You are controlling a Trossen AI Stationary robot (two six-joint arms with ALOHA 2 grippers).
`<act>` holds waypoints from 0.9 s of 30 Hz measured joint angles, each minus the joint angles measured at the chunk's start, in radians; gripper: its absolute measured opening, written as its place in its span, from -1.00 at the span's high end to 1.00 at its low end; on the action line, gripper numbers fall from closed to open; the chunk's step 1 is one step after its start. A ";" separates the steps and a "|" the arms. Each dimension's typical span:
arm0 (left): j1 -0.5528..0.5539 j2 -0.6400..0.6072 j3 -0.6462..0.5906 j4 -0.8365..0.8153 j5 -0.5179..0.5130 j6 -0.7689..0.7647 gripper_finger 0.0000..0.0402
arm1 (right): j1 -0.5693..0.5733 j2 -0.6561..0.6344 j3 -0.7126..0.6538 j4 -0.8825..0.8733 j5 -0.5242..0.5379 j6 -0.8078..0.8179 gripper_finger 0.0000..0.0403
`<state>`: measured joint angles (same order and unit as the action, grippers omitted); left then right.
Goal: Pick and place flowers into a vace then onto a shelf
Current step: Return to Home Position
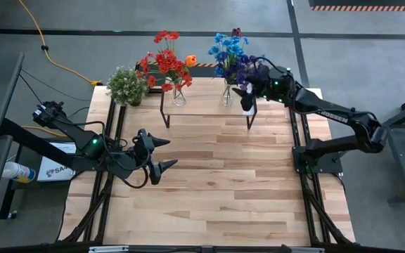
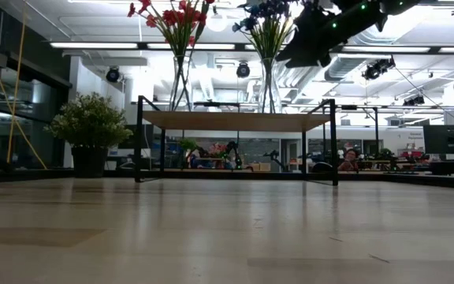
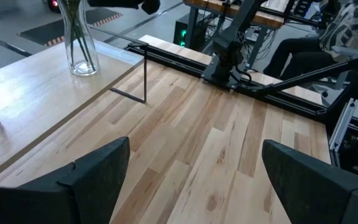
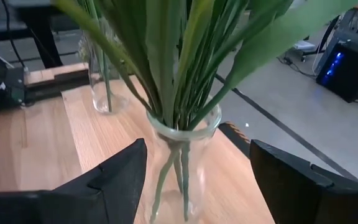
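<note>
The shelf (image 1: pixel 209 112) stands at the table's far side, and two glass vases rest by their bases on its plank top. The left vase (image 1: pixel 179 96) holds red flowers (image 1: pixel 164 60) and an orange tulip (image 1: pixel 190 61). The right vase (image 1: pixel 228 95) holds blue and purple flowers (image 1: pixel 230 53). My right gripper (image 1: pixel 244 95) hangs open just right of that vase. In the right wrist view its fingers (image 4: pixel 114 177) stand on either side of the vase's neck (image 4: pixel 185 134), apart from the glass. My left gripper (image 1: pixel 172 153) hovers open over the table's left middle, with nothing between its fingers.
A bushy potted plant (image 1: pixel 126 86) stands at the table's far left corner, beside the shelf. The shelf's thin black legs (image 2: pixel 139 138) stand on the tabletop (image 1: pixel 209 190). A seated person (image 3: pixel 328 37) shows beyond the table's right side.
</note>
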<state>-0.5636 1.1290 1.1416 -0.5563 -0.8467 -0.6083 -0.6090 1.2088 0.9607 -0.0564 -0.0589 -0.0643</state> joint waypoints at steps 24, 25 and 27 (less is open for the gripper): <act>0.000 0.000 0.000 0.000 -0.001 -0.002 -0.98 | 0.001 -0.245 0.000 -0.125 0.000 0.062 -0.35; 0.000 0.000 0.000 0.000 -0.001 -0.003 -0.98 | 0.001 -0.258 0.000 -0.142 0.000 0.064 -0.35; 0.000 0.000 0.000 0.000 -0.001 -0.003 -0.98 | 0.001 -0.284 0.000 -0.169 0.000 0.065 -0.35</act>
<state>-0.5636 1.1290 1.1416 -0.5560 -0.8474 -0.6108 -0.6079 0.9245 0.9607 -0.2251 -0.0589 0.0004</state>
